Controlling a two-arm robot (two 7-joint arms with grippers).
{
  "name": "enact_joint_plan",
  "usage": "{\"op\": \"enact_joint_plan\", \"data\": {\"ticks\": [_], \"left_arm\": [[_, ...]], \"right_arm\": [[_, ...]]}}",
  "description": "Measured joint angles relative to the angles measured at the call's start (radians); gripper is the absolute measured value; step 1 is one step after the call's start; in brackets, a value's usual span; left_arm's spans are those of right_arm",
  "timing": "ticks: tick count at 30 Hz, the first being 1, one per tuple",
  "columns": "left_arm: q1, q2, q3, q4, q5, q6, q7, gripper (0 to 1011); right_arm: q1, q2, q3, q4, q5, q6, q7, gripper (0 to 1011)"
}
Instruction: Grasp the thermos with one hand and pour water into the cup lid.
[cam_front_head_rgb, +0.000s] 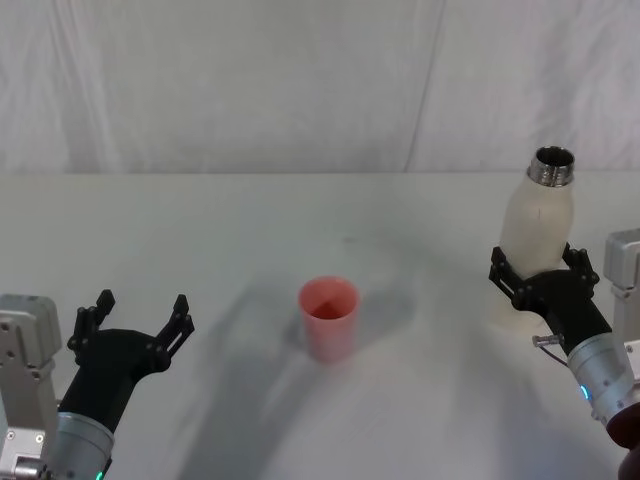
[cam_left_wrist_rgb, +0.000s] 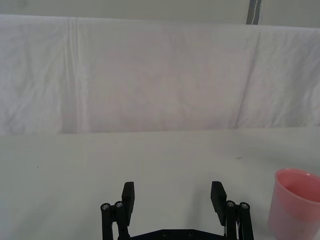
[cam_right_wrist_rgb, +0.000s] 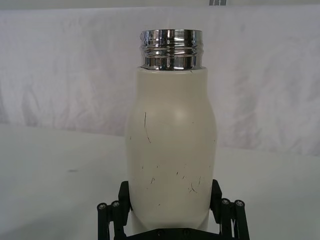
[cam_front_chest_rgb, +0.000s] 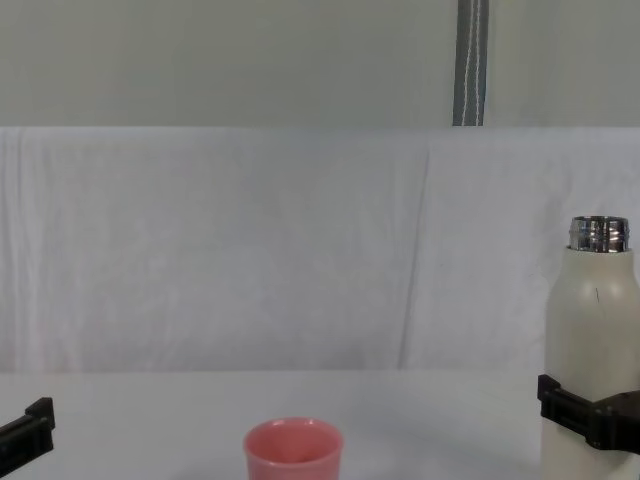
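While the thermos (cam_front_head_rgb: 538, 232) stands upright at the worktop's (cam_front_head_rgb: 250, 230) right side, it is straddled low down by the right gripper (cam_front_head_rgb: 540, 272); whether it is clamped cannot be told. A lift and tilt over the central cup lid (cam_front_head_rgb: 328, 317) is called for. The left gripper (cam_front_head_rgb: 135, 322) is held released. White cloth (cam_front_chest_rgb: 250, 250) is hung behind.
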Motion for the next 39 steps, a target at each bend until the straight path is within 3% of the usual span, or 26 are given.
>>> {"op": "enact_joint_plan", "data": {"ticks": [11,23,33,39], "left_arm": [[0.000,0.000,0.000,0.000,0.000,0.000,0.000,1001],[0.000,0.000,0.000,0.000,0.000,0.000,0.000,1001],[0.000,0.000,0.000,0.000,0.000,0.000,0.000,1001],[0.000,0.000,0.000,0.000,0.000,0.000,0.000,1001]], "right_arm": [[-0.009,0.001,0.001,-0.017,0.000,0.003,0.000,950],[-0.120,0.030,0.044,-0.200,-0.005,0.035,-0.038,950],[-0.170,0.073,0.046,-0.328,-0.105,0.098,-0.059,950],[-0.162,0.087,0.041,-0.352,-0.146,0.123,-0.055,950]]}}
